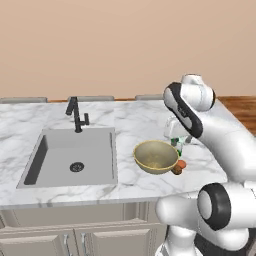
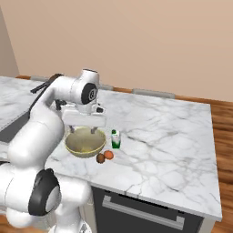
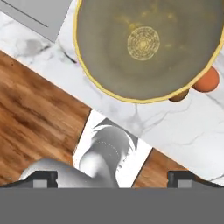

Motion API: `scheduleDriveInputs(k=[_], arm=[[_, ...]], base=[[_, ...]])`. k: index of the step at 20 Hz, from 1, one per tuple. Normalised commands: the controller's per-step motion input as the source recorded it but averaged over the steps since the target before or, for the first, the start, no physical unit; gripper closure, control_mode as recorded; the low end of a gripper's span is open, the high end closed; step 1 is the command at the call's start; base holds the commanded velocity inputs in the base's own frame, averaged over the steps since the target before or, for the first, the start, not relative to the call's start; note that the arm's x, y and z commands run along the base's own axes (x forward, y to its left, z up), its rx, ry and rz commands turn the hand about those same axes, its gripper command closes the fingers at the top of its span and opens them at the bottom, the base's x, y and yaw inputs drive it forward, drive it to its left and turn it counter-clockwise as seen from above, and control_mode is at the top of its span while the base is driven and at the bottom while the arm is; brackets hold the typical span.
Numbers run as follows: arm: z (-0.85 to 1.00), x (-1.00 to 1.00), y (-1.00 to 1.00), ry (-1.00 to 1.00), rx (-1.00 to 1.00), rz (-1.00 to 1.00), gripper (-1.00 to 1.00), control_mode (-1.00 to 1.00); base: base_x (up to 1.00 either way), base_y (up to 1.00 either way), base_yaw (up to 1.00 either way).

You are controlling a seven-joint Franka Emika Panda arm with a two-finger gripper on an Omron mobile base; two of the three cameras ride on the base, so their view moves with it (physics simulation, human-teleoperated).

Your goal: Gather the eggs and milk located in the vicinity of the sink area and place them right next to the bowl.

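Observation:
The tan-yellow bowl (image 1: pixel 156 156) (image 2: pixel 85 142) (image 3: pixel 144 43) stands on the marble counter right of the sink (image 1: pixel 50 150). The orange-red egg (image 2: pixel 108 155) (image 1: pixel 182 163) (image 3: pixel 206 81) and the brown egg (image 2: pixel 100 158) (image 1: pixel 176 170) (image 3: pixel 179 95) lie touching each other against the bowl's rim. The milk (image 2: pixel 116 139) (image 1: pixel 178 145), a pale bottle with green on its body, stands upright just beside the bowl. My gripper (image 2: pixel 83 129) (image 3: pixel 112 177) hangs high in front of the bowl, pointing down, open and with nothing between its fingers (image 3: pixel 41 177).
A black faucet (image 1: pixel 77 115) rises behind the sink. The counter's front edge runs close to the bowl and eggs, with wooden floor (image 3: pixel 39 113) below. Bare marble (image 2: pixel 164 136) stretches right of the milk. An appliance front (image 2: pixel 141 209) sits under the counter.

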Motion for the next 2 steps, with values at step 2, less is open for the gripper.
scheduleDriveInputs(k=[2], arm=[[-0.01, 0.00, 0.59, 0.47, -0.32, -0.18, -1.00, -1.00]], base=[[0.00, 0.00, 0.00]])
